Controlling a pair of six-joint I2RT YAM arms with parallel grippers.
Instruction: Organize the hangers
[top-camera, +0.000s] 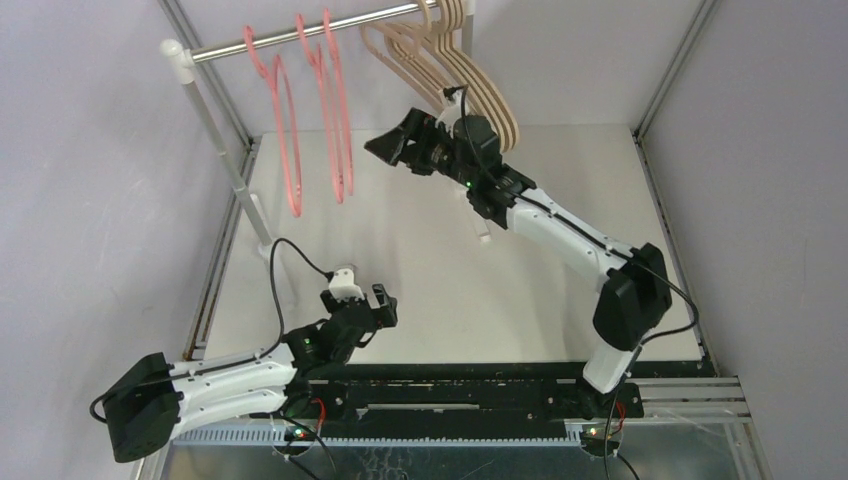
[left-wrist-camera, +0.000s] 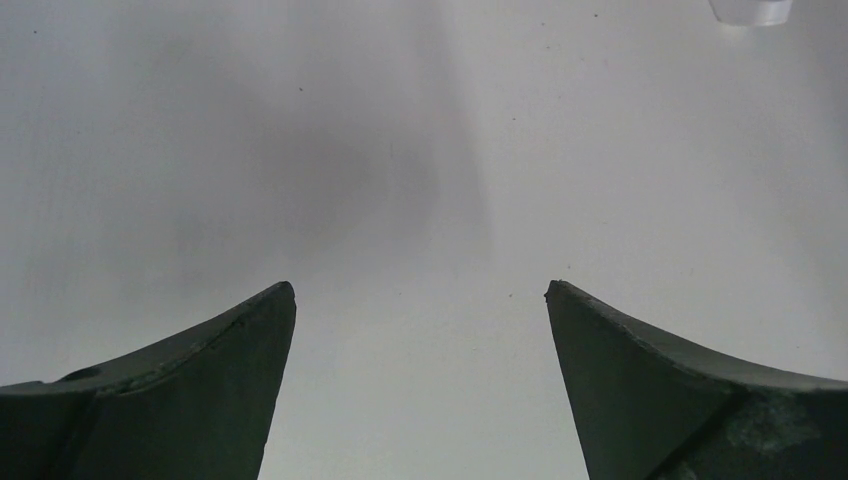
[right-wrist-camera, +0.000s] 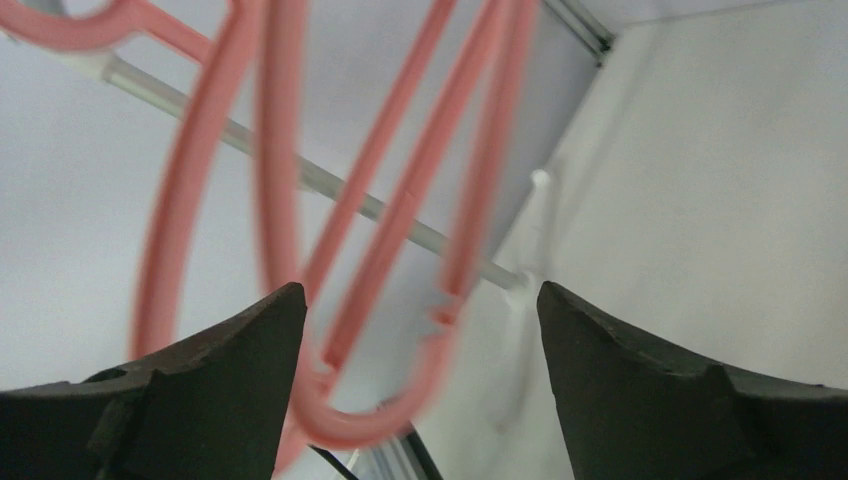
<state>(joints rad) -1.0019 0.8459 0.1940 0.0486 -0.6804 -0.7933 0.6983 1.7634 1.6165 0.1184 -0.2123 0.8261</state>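
**Item: hangers, sorted by colour on one rail.**
- Pink hangers (top-camera: 343, 150): hooked on the silver rail (top-camera: 300, 35) at 11 o'clock in the top view, hanging free and spaced apart.
- Beige hangers (top-camera: 480, 85): bunched tight at 12 to 1 o'clock on the same rail. The grouping looks deliberate, with pink to one side and beige to the other.
- White post (top-camera: 215, 140): holds the rail's 10 o'clock end.

**Item: right gripper (top-camera: 395, 145).**
- Raised towards 12 o'clock, between the two colour groups and facing the pink set.
- Jaws stand wide and clamp nothing.
- In its wrist view the pink hangers (right-wrist-camera: 275, 150) hang blurred just beyond the fingertips, and contact cannot be told.
- Judged a release or a reach, not a carry.

**Item: left gripper (top-camera: 383, 300).**
- Parked low at 7 o'clock over the bare table (top-camera: 440, 290), well apart from every hanger and likely kept out of the way.
- Jaws fully wide and empty.
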